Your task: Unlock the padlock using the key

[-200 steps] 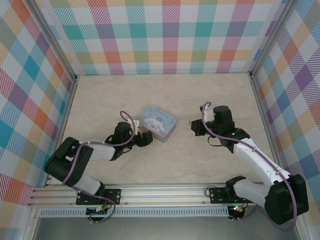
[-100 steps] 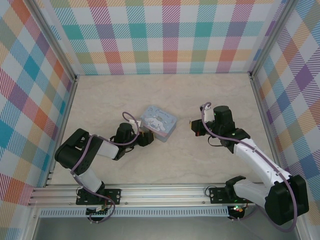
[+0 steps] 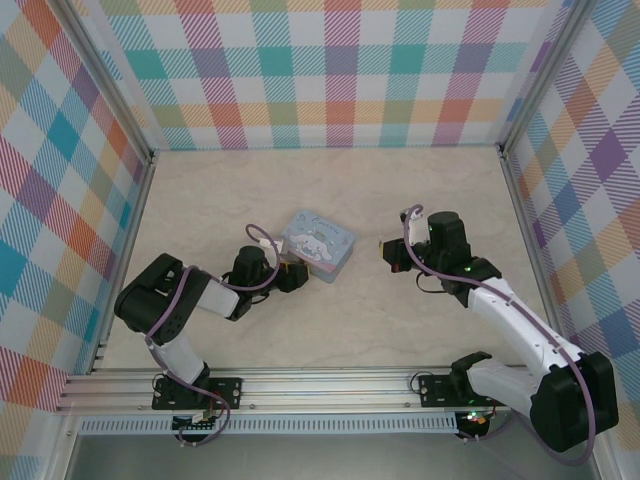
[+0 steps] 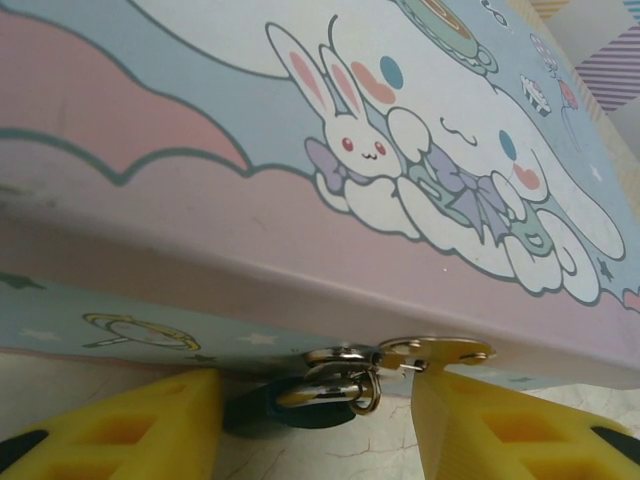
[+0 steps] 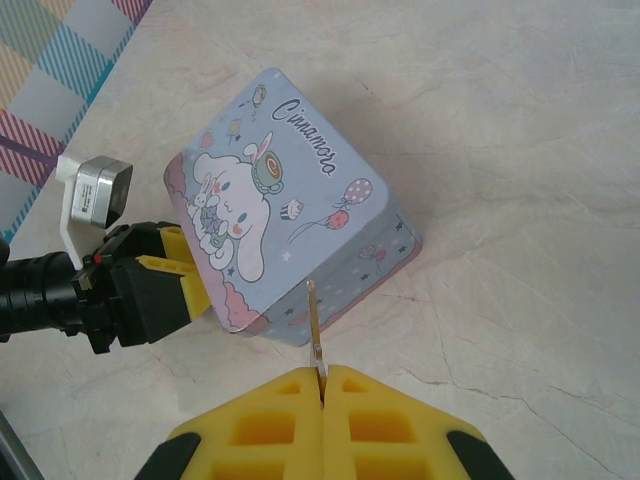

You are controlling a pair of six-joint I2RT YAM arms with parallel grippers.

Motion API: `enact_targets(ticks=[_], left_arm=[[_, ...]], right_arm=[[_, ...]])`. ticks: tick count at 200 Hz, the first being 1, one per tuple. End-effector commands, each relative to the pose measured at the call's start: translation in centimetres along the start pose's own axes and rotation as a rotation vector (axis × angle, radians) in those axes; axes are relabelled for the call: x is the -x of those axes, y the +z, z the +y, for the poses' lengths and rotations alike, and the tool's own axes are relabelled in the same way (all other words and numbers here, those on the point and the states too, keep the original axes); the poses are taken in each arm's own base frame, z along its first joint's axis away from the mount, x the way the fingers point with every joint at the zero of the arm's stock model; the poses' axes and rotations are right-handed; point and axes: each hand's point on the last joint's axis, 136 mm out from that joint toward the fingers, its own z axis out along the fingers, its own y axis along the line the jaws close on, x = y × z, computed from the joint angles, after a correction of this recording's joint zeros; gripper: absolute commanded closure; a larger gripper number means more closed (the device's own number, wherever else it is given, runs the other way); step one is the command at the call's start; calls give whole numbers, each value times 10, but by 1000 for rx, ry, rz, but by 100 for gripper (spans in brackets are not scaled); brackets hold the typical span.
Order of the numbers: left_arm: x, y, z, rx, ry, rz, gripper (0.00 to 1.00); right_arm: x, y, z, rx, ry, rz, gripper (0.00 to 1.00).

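Left hand [image 4: 318,425] part-open, straddling padlock [image 4: 290,412], not yet gripping, presumably to steady it. Right hand [image 5: 323,375] pinches key [image 5: 313,320], blade ahead, for insertion.

Down at the left wrist, the padlock [image 4: 318,398] sits tucked in shadow under the tin's [image 4: 300,200] lower edge, its dark body blurred, the keyhole impossible to make out. The left gripper's [image 4: 316,420] yellow fingers [image 4: 130,430] run off the bottom of the picture, and the tin off the top and both sides. At the right gripper [image 5: 323,375], the key's [image 5: 314,320] head is buried between the pinched fingers [image 5: 270,415].
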Motion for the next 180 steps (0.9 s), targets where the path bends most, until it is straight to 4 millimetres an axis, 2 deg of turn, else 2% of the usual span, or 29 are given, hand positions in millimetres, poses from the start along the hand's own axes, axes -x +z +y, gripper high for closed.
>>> enact_targets(ticks=[1,44,89,140,180], left_arm=[[-21,6,-10,-47,-2,69,48],[-33,8,-8,-29,-4,98,47],[-35,10,-3,2,-7,104,46],[-42,7,6,60,16,140,48],[-43,4,-3,33,22,161,51]], right_arm=[[2,-2,3,19,-19,-23,98],[0,-1,2,21,-16,-26,98],[-1,-1,1,19,-16,-25,98],[-2,-1,0,18,-14,-27,98],[-2,0,0,17,-13,-26,98]])
